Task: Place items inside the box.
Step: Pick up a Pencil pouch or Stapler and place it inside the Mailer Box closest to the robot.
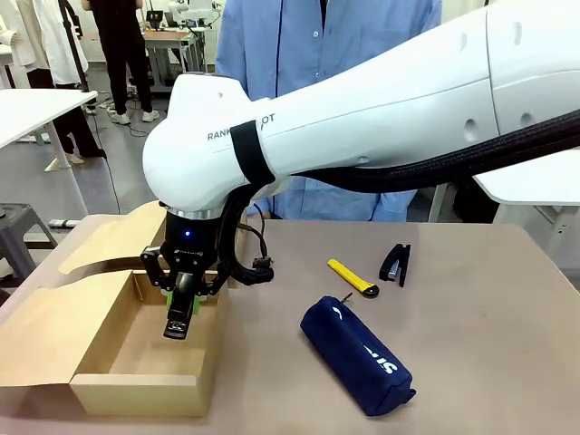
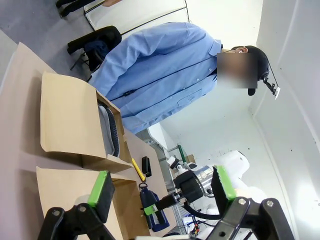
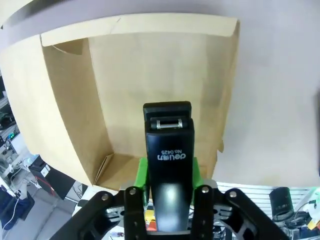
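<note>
Right jaws clamped black stapler [image 1: 178,317] nose down, box [image 1: 136,396] sat right beneath them. Left jaws gaped wide. Navy pouch [image 1: 358,355] on table [image 1: 489,344], well clear of right jaws.

Bright, even room light from above fills my front view; the right arm [image 1: 381,100] has soft glare and shadows on the table [image 1: 489,344] are weak. My left wrist view is washed out at the white wall [image 2: 295,100] and bends at the edges. The black stapler [image 3: 168,150] shines, slightly blurred near the lens.
</note>
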`<state>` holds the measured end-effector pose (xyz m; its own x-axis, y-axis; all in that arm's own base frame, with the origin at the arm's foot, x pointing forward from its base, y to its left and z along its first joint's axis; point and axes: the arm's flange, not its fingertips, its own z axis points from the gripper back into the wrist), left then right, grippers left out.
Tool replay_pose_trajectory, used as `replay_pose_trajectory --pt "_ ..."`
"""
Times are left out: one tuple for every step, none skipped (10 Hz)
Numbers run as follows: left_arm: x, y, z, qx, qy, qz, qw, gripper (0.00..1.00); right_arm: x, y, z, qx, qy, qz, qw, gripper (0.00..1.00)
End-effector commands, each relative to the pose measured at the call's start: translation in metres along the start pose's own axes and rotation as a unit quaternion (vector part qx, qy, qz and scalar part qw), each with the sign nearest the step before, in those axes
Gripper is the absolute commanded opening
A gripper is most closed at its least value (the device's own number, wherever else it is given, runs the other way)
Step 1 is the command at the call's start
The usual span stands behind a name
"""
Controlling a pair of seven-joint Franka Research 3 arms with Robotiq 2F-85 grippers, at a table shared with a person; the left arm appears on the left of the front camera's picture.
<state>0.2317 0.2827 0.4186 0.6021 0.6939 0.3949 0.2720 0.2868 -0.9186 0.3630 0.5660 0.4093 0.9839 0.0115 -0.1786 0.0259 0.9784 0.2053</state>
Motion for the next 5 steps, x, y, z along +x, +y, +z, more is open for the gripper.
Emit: replay_pose_trajectory --pt "0.0007 -0.0016 -0.0014 -0.008 -0.006 -0.012 1.0 1.0 0.0004 0.0046 0.0038 -0.007 -0.001 -0.018 1.0 0.95" --pt "0.0007 -0.0016 -0.0014 -0.008 -0.006 -0.012 1.0 1.0 0.0012 0.0053 0.0037 -0.01 0.004 -0.014 1.0 1.0" --pt "0.0007 -0.0016 -0.0014 -0.008 -0.006 -0.012 1.0 1.0 0.0019 0.0062 0.0039 -0.013 0.006 -0.014 1.0 1.0" --pt "0.0007 -0.0016 -0.0014 -0.008 -0.006 -0.012 1.0 1.0 0.0018 0.007 0.0043 -0.014 0.008 -0.009 1.0 1.0" --pt "0.0007 -0.0016 -0.0014 -0.008 -0.006 -0.012 1.0 1.0 0.0017 0.0081 0.0044 -0.014 0.009 -0.005 1.0 1.0"
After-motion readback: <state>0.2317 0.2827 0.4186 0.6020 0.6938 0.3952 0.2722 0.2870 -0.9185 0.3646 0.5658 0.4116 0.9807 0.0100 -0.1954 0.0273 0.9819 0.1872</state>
